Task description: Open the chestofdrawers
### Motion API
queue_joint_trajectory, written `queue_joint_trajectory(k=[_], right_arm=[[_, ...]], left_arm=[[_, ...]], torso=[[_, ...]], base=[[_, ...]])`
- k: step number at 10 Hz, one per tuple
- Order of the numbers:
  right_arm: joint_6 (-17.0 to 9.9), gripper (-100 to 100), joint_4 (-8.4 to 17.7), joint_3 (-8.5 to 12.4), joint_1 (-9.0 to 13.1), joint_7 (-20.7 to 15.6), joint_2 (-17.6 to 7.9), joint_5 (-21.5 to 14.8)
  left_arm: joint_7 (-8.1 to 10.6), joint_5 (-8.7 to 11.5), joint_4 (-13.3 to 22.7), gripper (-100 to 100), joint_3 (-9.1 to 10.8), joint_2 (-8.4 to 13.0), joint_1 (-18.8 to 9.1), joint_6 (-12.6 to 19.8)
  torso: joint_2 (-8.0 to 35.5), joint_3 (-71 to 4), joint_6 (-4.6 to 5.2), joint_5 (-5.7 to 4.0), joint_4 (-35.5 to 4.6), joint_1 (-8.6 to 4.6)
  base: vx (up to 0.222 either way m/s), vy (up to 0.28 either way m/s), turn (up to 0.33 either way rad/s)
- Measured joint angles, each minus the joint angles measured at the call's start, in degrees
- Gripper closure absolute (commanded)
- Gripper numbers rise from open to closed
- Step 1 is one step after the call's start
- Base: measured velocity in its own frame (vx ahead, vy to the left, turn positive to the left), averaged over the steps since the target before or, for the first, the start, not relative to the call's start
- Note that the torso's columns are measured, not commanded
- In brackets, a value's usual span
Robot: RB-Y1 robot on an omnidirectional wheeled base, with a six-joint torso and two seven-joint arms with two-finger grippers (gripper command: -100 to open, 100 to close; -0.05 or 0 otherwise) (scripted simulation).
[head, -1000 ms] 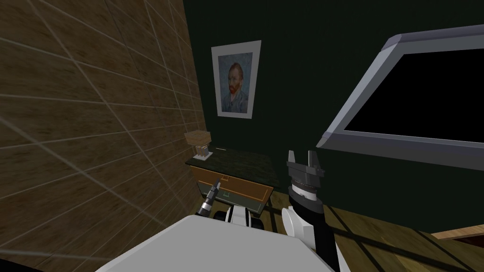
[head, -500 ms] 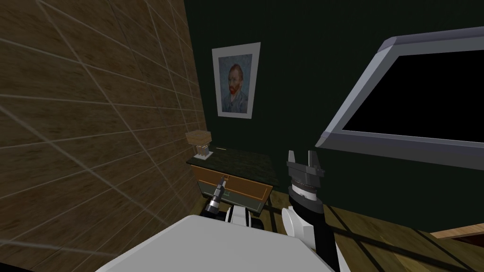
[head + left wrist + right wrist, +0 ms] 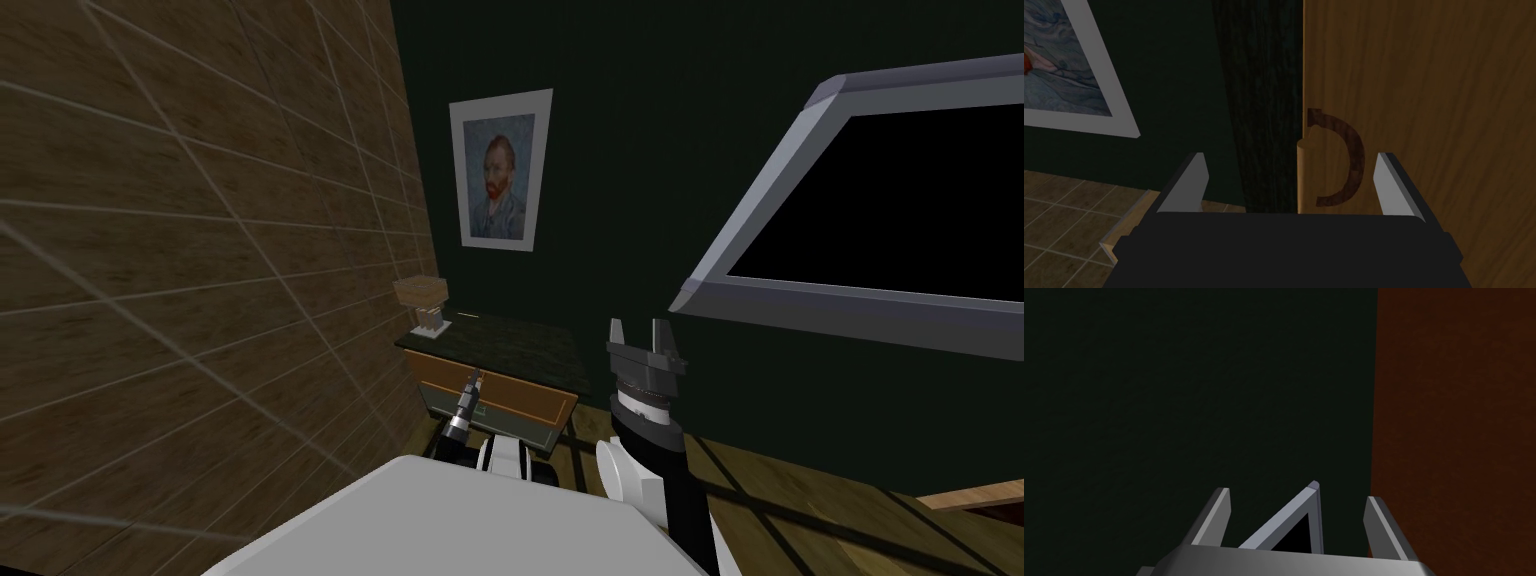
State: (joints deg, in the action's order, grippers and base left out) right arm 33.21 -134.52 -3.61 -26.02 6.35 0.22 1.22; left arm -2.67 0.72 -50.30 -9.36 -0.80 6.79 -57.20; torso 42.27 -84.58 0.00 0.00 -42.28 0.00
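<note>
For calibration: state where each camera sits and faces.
Head: on the head, looking down and forward at the chest of drawers; left end effector at its top drawer, right end effector raised.
Left wrist: on the left hand, facing the drawer's curved handle between its open fingers.
Right wrist: on the right hand, facing a dark wall; fingers open.
Head and left wrist share the framed portrait.

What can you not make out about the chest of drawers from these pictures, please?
- Left wrist view: the dark body of the left end effector cuts off the view below the handle.
- Head view: on the chest of drawers, that handle is too small and sits behind the end effector.
- Head view: the lower drawer's bottom edge is hidden behind the left arm.
</note>
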Motion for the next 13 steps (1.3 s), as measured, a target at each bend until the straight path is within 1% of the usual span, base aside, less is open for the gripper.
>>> queue_joint_trajectory(k=[1,2,3,4,5,6,9,10,12,13], right_arm=[[0.0,0,0.0,0.0,0.0,0.0,0.0,0.0],[0.0,0,0.0,0.0,0.0,0.0,0.0,0.0],[0.0,0,0.0,0.0,0.0,0.0,0.0,0.0],[0.0,0,0.0,0.0,0.0,0.0,0.0,0.0],[0.0,0,0.0,0.0,0.0,0.0,0.0,0.0],[0.0,0,0.0,0.0,0.01,0.0,0.0,0.0],[-0.01,0,0.01,0.0,0.03,0.0,0.0,0.0],[-0.01,0,0.01,0.0,0.02,0.0,0.0,0.0],[0.0,0,0.0,0.0,0.01,0.0,0.0,0.0],[-0.01,0,0.01,0.0,0.02,0.0,0.0,0.0]], left_arm=[[-0.06,-0.02,-0.21,100,-0.02,-0.03,0.02,0.35],[-0.06,-0.01,0.71,100,-0.06,0.0,0.25,-0.59],[0.04,-0.03,0.7,100,-0.24,0.19,1.24,-1.1],[0.04,-0.05,0.85,100,-0.34,0.18,1.67,-1.92],[0.04,-0.05,0.97,100,-0.36,0.18,1.78,-2.08],[-0.04,-0.07,0.92,100,-0.34,0.0,1.24,-1.66],[-0.21,-0.28,-0.58,100,-0.54,-0.25,0.87,0.76],[-0.25,-0.38,-1.11,100,-0.66,-0.31,0.81,1.74],[-0.24,-0.47,-1.38,100,-0.9,-0.33,1.23,2.29],[-0.23,-0.47,-1.04,100,-0.96,-0.39,0.83,2.01]], torso=[[0.03,0.02,0.0,0.0,0.0,-0.01],[0.06,0.04,0.0,-0.01,-0.01,-0.02],[0.2,0.07,-0.03,-0.09,-0.17,-0.07],[0.17,0.1,0.02,-0.05,-0.1,-0.08],[0.09,0.05,0.02,-0.05,-0.09,-0.07],[0.37,0.19,0.0,-0.02,-0.11,0.0],[0.43,0.22,-0.01,-0.11,-0.32,-0.12],[0.35,0.14,-0.04,-0.17,-0.41,-0.1],[0.19,0.04,-0.07,-0.12,-0.22,-0.04],[0.38,0.19,-0.08,-0.09,-0.22,0.01]], base=[[-0.003,-0.002,-0.014],[-0.009,-0.008,-0.027],[0.0,0.0,0.0],[0.0,0.0,0.0],[-0.11,0.022,0.036],[-0.165,0.026,0.022],[-0.201,0.024,0.032],[-0.082,0.015,-0.004],[-0.15,0.029,0.02],[-0.203,0.006,0.026]])
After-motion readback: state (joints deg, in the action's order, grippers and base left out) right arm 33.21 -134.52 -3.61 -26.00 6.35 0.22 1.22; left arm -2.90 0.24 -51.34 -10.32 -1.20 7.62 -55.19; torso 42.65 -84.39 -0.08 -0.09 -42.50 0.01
